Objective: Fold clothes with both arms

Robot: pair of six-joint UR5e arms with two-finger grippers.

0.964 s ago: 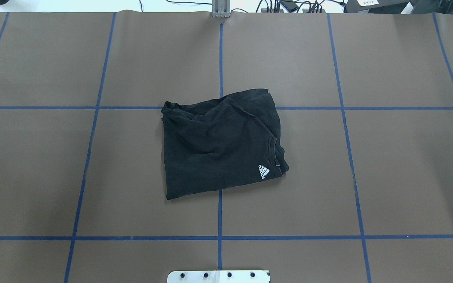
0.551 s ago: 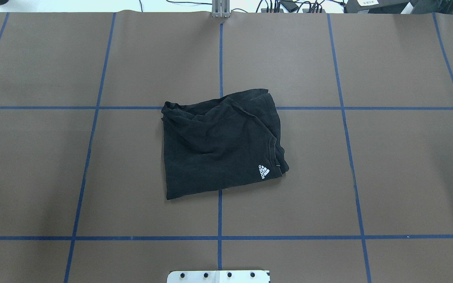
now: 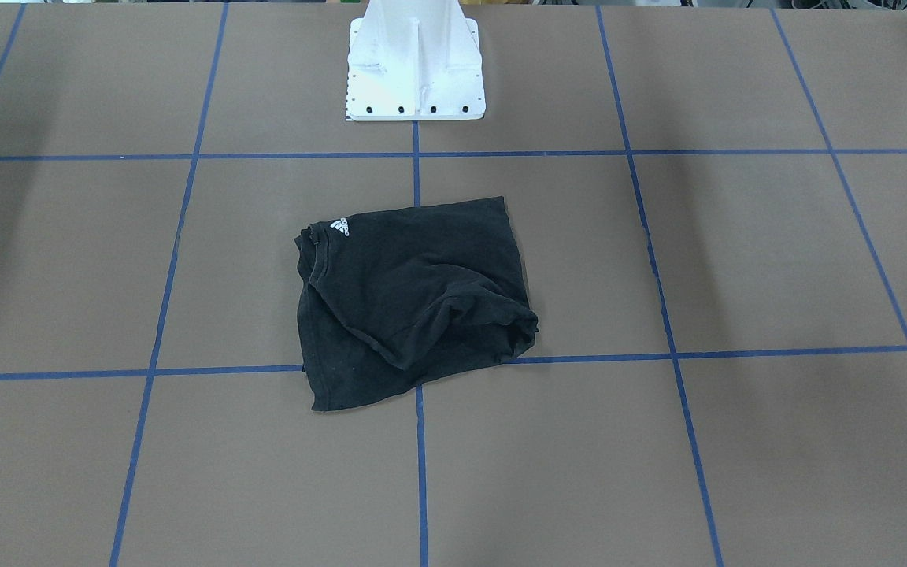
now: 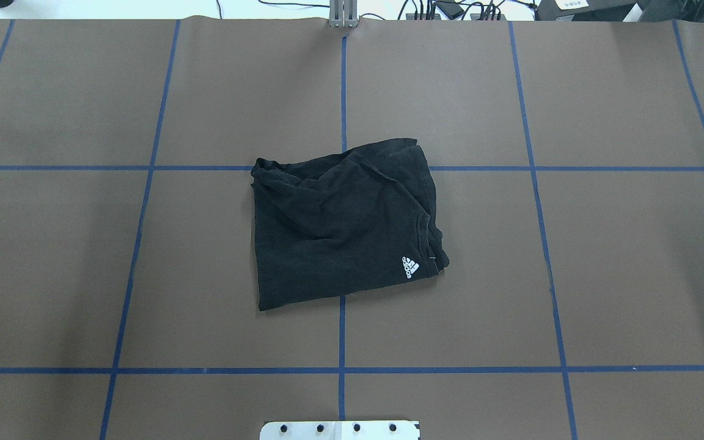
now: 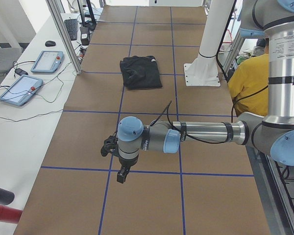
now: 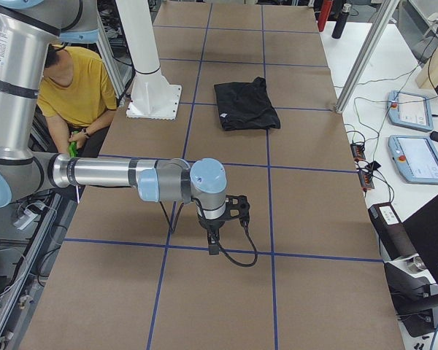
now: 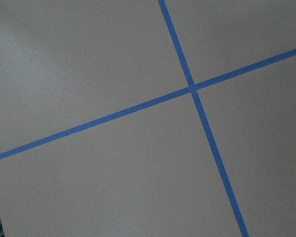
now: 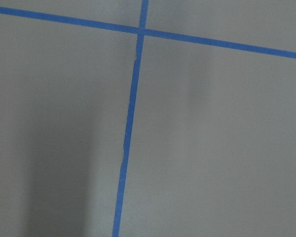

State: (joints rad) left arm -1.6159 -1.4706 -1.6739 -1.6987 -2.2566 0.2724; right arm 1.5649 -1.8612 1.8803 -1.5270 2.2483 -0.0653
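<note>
The clothes are one black T-shirt (image 4: 340, 232), folded into a rough rectangle at the table's centre, with a small white logo (image 4: 410, 267) on its near right corner. The shirt (image 3: 414, 299) lies flat with nothing touching it. Neither arm appears in the overhead or front views. In the exterior left view my left gripper (image 5: 121, 174) hangs over the brown table, far from the shirt (image 5: 139, 72). In the exterior right view my right gripper (image 6: 213, 244) hangs likewise, far from the shirt (image 6: 244, 104). I cannot tell whether either gripper is open or shut. Both wrist views show only brown table and blue tape.
The white pedestal base (image 3: 414, 71) stands at the robot's edge of the table. A person in a yellow shirt (image 6: 73, 80) sits behind it. Tablets (image 5: 19, 90) and cables lie on the white side bench. Blue tape lines (image 4: 341, 336) grid the brown table.
</note>
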